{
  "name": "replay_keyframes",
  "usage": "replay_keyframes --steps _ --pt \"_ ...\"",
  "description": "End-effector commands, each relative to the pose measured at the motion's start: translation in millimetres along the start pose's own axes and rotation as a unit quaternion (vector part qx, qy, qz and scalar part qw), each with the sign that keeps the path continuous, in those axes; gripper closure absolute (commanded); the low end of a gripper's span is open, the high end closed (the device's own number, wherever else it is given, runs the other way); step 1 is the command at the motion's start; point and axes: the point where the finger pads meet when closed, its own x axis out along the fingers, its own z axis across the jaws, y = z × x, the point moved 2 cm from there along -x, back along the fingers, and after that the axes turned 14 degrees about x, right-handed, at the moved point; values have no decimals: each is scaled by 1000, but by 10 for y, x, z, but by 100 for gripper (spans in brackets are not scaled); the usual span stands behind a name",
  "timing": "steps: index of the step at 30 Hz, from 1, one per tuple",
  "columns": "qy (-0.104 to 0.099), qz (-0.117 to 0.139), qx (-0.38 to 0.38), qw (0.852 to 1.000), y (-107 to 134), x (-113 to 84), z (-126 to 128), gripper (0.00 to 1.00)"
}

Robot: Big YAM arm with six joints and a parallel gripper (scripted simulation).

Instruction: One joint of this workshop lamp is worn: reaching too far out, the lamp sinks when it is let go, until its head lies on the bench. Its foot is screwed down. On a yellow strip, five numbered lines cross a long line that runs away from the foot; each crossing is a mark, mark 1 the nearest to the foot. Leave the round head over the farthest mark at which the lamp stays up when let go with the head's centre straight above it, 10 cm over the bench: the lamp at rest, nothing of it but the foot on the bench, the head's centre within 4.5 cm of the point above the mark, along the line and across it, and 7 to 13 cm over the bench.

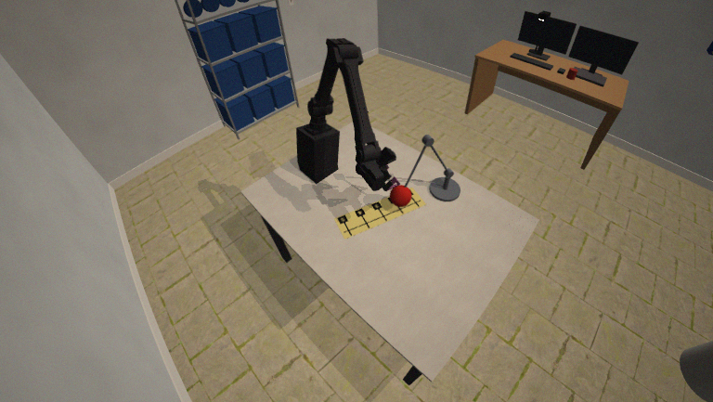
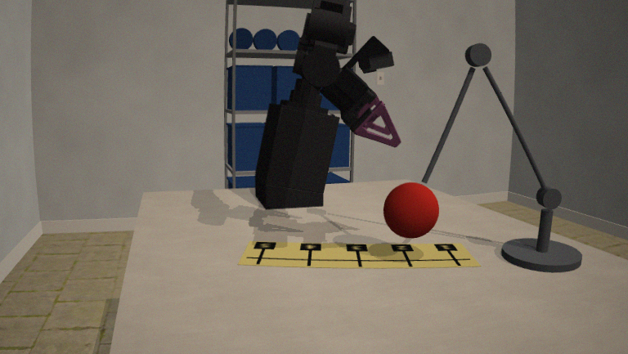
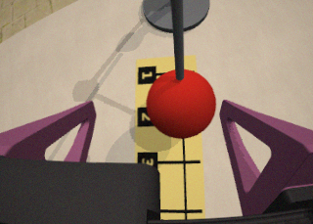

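The lamp's red round head (image 1: pixel 400 196) (image 2: pixel 410 209) (image 3: pixel 181 104) hangs clear of the bench over the foot end of the yellow strip (image 1: pixel 355 220) (image 2: pixel 287 253) (image 3: pixel 168 180), near mark 2 in the exterior view. Its exact offset from the mark is hard to tell. The lamp's grey foot (image 1: pixel 445 193) (image 2: pixel 541 262) (image 3: pixel 195 13) stands on the bench; its arm rises to an elbow joint (image 1: pixel 427 140) (image 2: pixel 477 55) and slopes down to the head. My gripper (image 1: pixel 395 181) (image 2: pixel 396 141) (image 3: pixel 157 107) is open and empty, above the head, apart from it in the exterior view.
The bench (image 1: pixel 421 281) (image 2: pixel 324 303) carries my arm's black base (image 1: pixel 317 153) (image 2: pixel 296 160) behind the strip. The lamp's two thin rods stand on the foot side of my fingers. A shelf and a desk stand well away, off the bench.
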Motion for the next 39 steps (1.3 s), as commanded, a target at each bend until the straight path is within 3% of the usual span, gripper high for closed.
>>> replay_keyframes --steps 1,8,25,39 --pt "12 -6 -28 1000 -158 -272 -80 0" --pt "11 -4 -13 1000 -76 -518 -50 0" --pt "2 -1 23 1000 -229 -639 -72 0" --pt "-7 1 36 999 -72 -528 -13 0"
